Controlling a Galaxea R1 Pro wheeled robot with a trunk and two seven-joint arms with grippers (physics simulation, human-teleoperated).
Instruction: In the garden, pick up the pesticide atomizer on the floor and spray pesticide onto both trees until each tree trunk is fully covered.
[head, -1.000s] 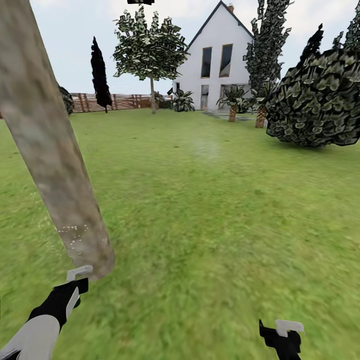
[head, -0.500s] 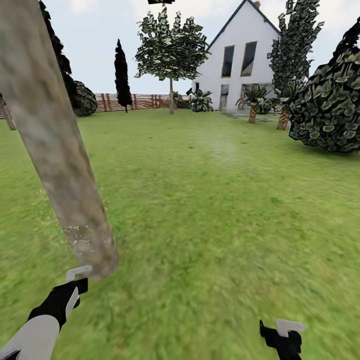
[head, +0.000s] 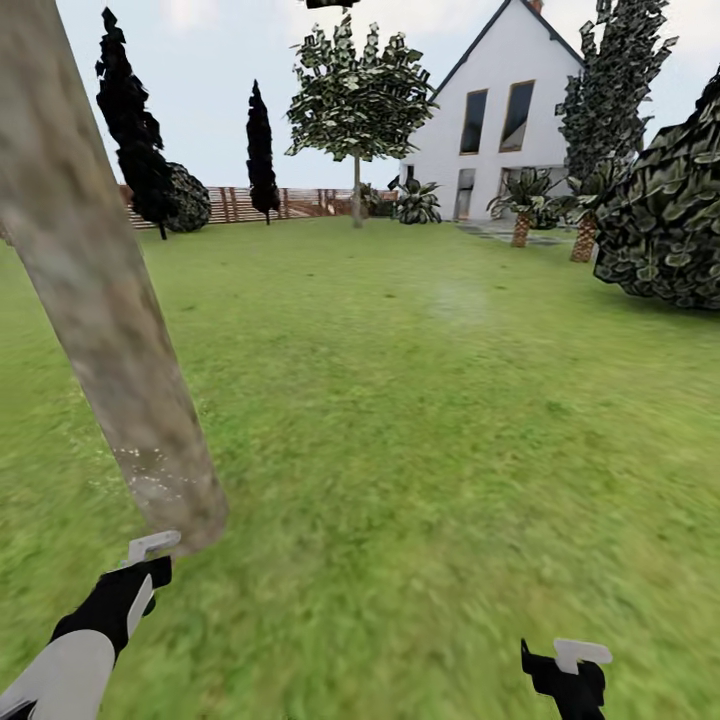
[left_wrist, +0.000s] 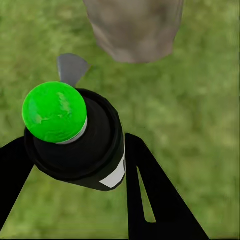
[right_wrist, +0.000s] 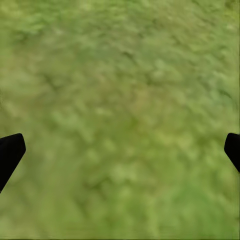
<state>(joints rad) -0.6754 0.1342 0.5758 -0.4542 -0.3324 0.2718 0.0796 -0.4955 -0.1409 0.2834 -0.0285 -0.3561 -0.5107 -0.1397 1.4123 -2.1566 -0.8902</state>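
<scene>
1. Green lawn (head: 420, 430) covers most of the head view, running back to a reddish slatted fence (head: 260, 203) and a white house (head: 500, 110).
2. Close at the robot's left a thick, mottled grey-tan tree trunk (head: 110, 320) leans across the head view, its base meeting the grass just ahead of the left gripper (head: 150, 560); pale specks dot the bark low down.
3. From the left wrist, the left gripper (left_wrist: 75, 165) is clamped on the pesticide atomizer (left_wrist: 80, 140), a dark bottle with a white band, held between two black fingers (left_wrist: 150, 195).
4. Its rounded tip shows bright green in that view, and a small grey tab sticks out beyond it.
5. The bottle points toward the trunk's foot (left_wrist: 132, 27), near it but apart; how close is hard to judge in this blurred view.
6. Low at the robot's right, the right gripper (head: 570, 675) hangs over bare grass.
7. From the right wrist its two black fingertips (right_wrist: 10, 152) sit at opposite edges of the view, spread wide with nothing between them but lawn (right_wrist: 120, 120).
8. A slim-trunked leafy tree (head: 355, 100) stands far off before the house, with dark bushes (head: 670, 220) to the right.
</scene>
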